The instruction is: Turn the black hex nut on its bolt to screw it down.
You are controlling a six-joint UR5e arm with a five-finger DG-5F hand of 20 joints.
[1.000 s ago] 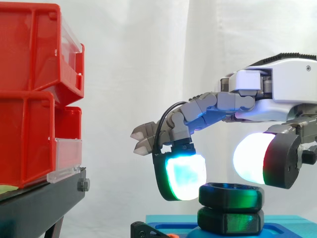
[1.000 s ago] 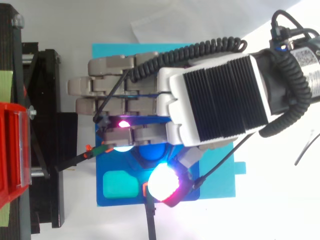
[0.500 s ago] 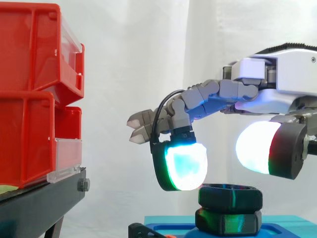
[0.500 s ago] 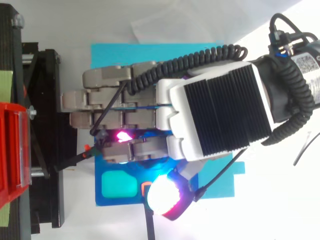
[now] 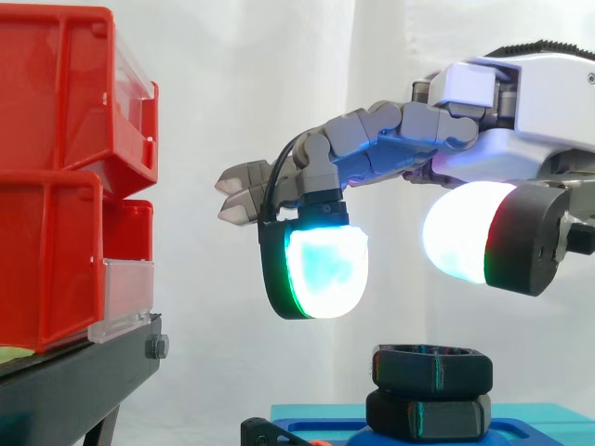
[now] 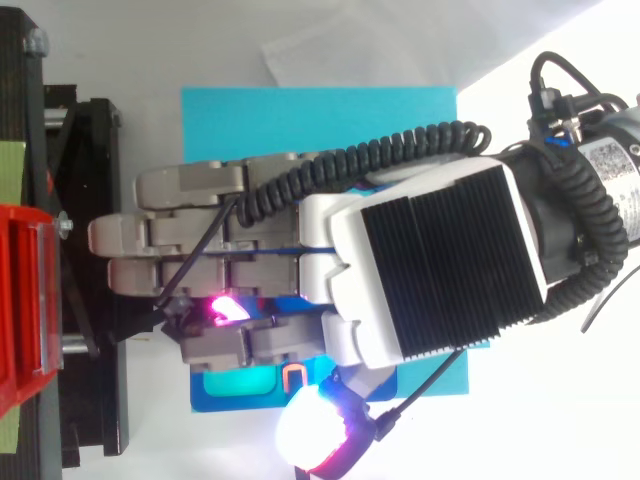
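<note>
The robot hand (image 5: 483, 139) hovers open and empty above the black nut (image 5: 432, 368) on its blue base (image 5: 539, 423) at lower right; an off-centre descent could miss the nut's sides.

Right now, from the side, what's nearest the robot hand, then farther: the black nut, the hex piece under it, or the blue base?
1. black hex nut, right below the hand.
2. hex piece, under the nut.
3. blue base, at the bottom.
</note>
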